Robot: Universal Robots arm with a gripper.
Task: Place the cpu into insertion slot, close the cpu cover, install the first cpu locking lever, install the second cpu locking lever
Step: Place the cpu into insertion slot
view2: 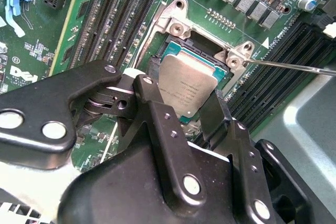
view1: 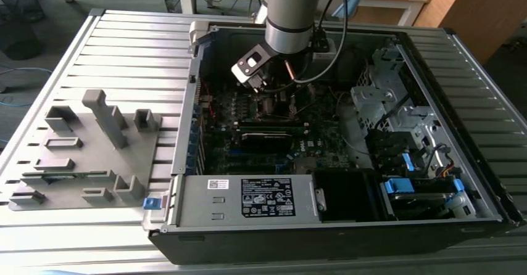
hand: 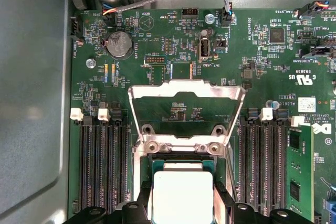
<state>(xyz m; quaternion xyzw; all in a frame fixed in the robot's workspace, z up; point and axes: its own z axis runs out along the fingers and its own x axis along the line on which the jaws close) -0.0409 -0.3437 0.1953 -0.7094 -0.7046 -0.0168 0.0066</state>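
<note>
Over the single insertion slot [view2: 199, 52], the gripper [view2: 185, 86] clasps one cpu [view2: 181, 77].

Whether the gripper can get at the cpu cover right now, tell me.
Likely not yet: the gripper is closed on the cpu over the insertion slot. The cpu cover, swung open just beyond, has nothing blocking it.

Grey parts tray [view1: 82, 158] on slatted table [view1: 132, 47], PSU [view1: 206, 210] in open PC case [view1: 329, 241].
</note>
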